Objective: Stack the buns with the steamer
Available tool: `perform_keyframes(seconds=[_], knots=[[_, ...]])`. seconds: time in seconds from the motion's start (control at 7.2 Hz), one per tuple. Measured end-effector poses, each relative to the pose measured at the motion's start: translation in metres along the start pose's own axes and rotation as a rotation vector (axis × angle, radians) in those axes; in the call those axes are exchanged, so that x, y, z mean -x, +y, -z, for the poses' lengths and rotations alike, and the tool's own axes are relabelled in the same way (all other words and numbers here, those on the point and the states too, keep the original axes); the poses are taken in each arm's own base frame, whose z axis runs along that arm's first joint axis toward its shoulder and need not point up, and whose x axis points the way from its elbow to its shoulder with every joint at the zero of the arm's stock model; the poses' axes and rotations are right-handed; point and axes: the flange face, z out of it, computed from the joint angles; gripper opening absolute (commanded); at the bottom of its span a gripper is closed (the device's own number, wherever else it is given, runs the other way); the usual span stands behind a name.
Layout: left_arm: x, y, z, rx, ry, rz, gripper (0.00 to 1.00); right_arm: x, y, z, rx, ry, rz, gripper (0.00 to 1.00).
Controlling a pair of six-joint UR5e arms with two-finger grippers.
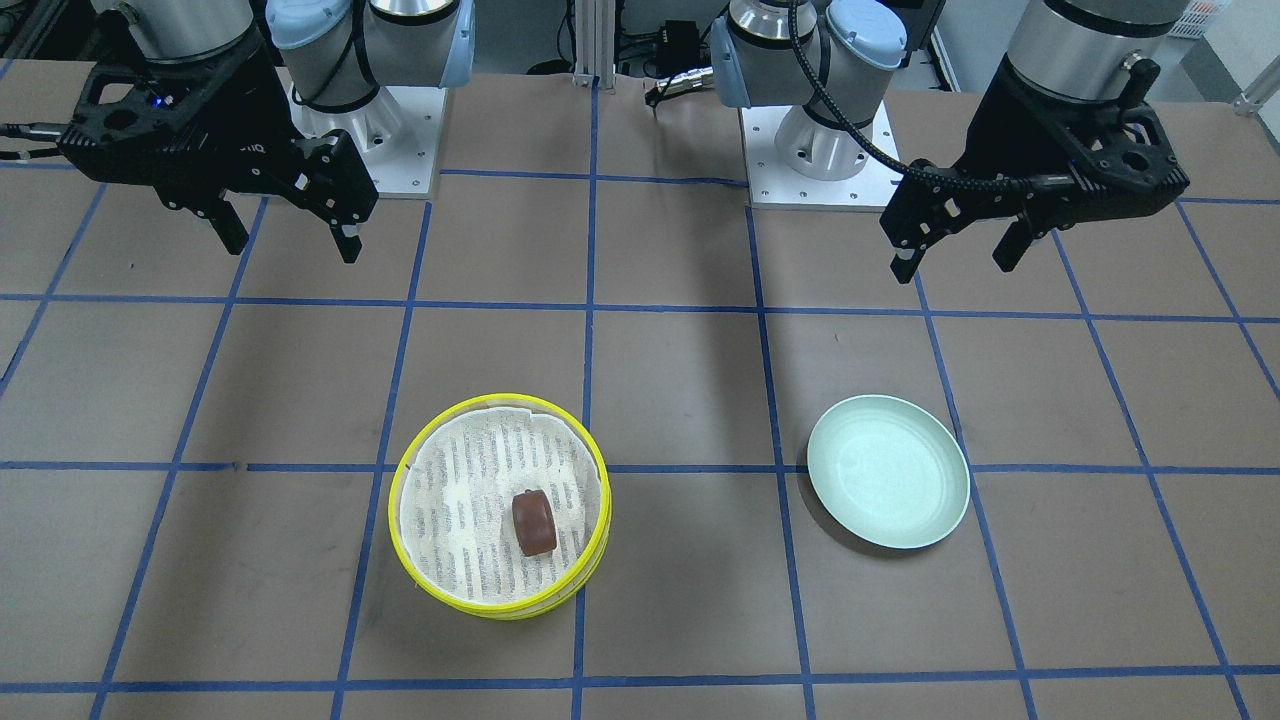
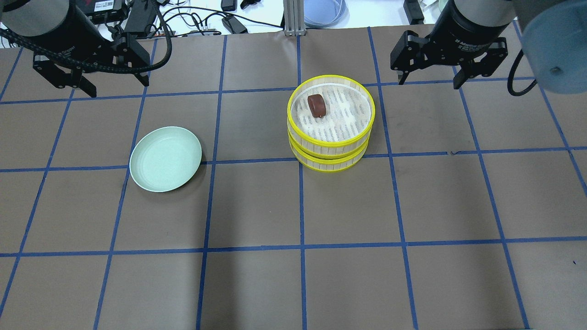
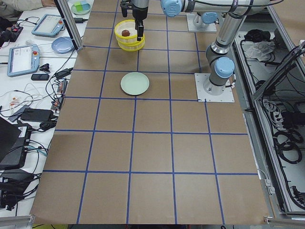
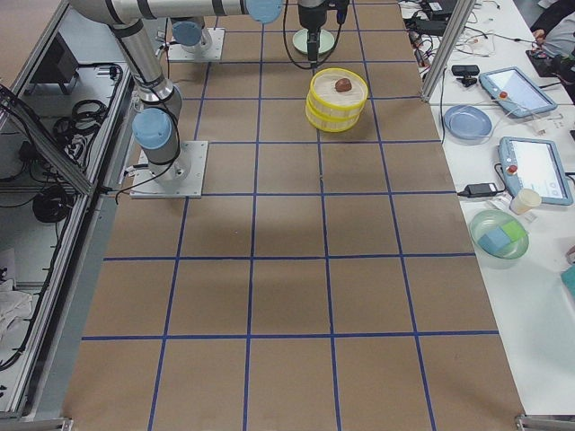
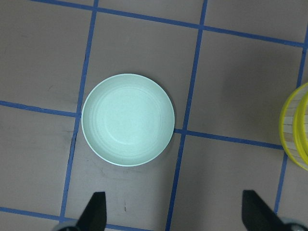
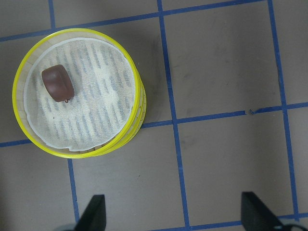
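The two steamer tiers (image 2: 341, 121) stand stacked one on the other, yellow-rimmed with a white striped liner. The dark reddish-brown bun (image 2: 316, 105) lies on the top liner; it also shows in the front view (image 1: 534, 521) and the right wrist view (image 6: 57, 83). The pale cream bun is hidden. My left gripper (image 2: 119, 87) is open and empty, high above the table beyond the plate. My right gripper (image 2: 429, 82) is open and empty, high and to the right of the steamer (image 6: 91, 110).
A pale green round plate (image 2: 165, 158) lies empty on the table's left half, also in the left wrist view (image 5: 127, 119). Brown table surface with blue tape grid. Tablets, cables and bowls sit on the side benches.
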Motion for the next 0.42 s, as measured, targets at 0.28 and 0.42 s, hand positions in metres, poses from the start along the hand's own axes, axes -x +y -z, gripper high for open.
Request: perform_keyframes(seconds=[0.28, 0.42], knots=[[0.0007, -0.0004, -0.0020, 0.001, -0.007, 0.000, 1.00, -0.0020, -0.0018, -0.0021, 0.001, 0.011, -0.001, 1.00], [0.0010, -0.0007, -0.0022, 0.000, -0.008, 0.001, 1.00, -0.0022, -0.0020, -0.0020, 0.000, 0.012, -0.001, 1.00]])
